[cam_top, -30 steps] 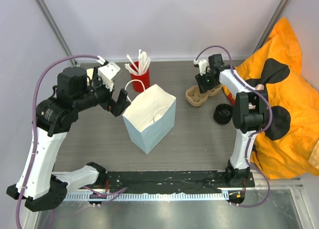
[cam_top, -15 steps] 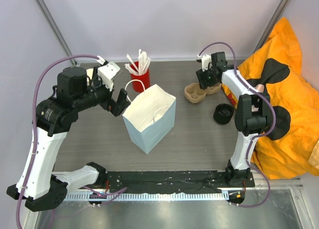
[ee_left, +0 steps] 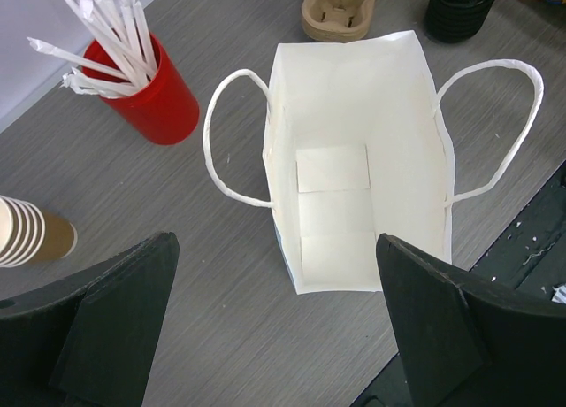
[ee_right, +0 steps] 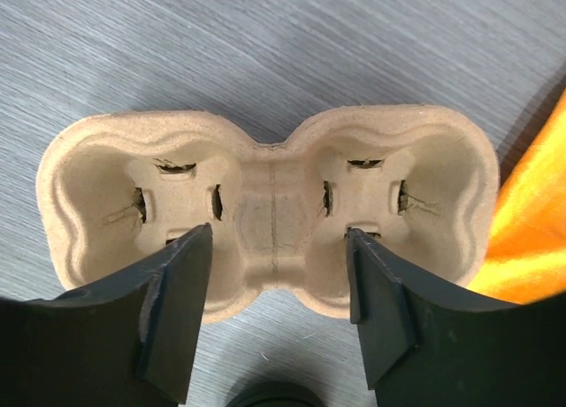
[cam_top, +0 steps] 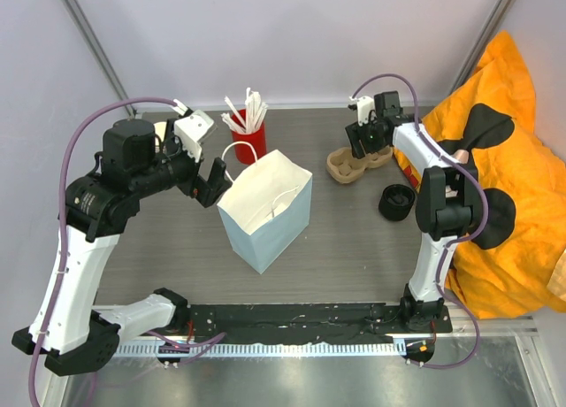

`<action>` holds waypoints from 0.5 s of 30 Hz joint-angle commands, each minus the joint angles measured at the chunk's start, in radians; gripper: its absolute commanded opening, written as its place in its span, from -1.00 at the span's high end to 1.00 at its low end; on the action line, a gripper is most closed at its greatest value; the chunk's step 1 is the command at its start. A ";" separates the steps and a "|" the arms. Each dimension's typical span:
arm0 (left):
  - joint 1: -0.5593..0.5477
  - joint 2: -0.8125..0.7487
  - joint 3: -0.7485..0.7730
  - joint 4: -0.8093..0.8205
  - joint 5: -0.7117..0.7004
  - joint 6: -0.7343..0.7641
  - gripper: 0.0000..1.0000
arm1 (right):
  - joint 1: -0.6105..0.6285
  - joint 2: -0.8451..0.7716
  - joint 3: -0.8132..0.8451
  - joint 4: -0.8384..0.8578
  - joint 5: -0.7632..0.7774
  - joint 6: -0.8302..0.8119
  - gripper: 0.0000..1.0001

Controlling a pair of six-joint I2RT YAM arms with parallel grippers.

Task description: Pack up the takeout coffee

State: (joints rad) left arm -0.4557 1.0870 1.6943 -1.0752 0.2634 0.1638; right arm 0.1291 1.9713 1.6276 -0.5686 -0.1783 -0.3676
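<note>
right gripper (ee_right: 276, 233) hung straight above the moulded cup carrier (ee_right: 270, 195), fingers spread and pinching nothing, one finger either side of the carrier's narrow waist. left gripper (ee_left: 274, 243) was spread wide too, empty, high up and off to the left of the open mouth of the white paper bag (ee_left: 354, 115). and the takeout coffee cup (ee_left: 49, 237)? out to the side of the left gripper, past the finger on the red cup's (ee_left: 164, 106) side, on the table and well clear of both hands. several rims looked nested there, so maybe more than one cup. nobody had hold of it. the worry, to my eye: the right hand was lined up on the carrier, not the cup, so closing there would lift the wrong thing. if the left went for the cup, nested rims could bring extras along. and the bag stood unsupported to the right of the left hand, handles flopped outward, so a nudge from a finger could tip it or fold the mouth shut.
</note>
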 commanded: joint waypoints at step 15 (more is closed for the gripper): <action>0.012 -0.015 -0.013 0.021 0.023 -0.006 -0.99 | 0.010 0.026 -0.029 0.042 -0.003 -0.005 0.02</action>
State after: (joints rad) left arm -0.4496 1.0863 1.6814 -1.0748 0.2722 0.1638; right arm 0.1345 2.0148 1.5986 -0.5606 -0.1768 -0.3676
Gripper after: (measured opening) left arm 0.996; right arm 0.509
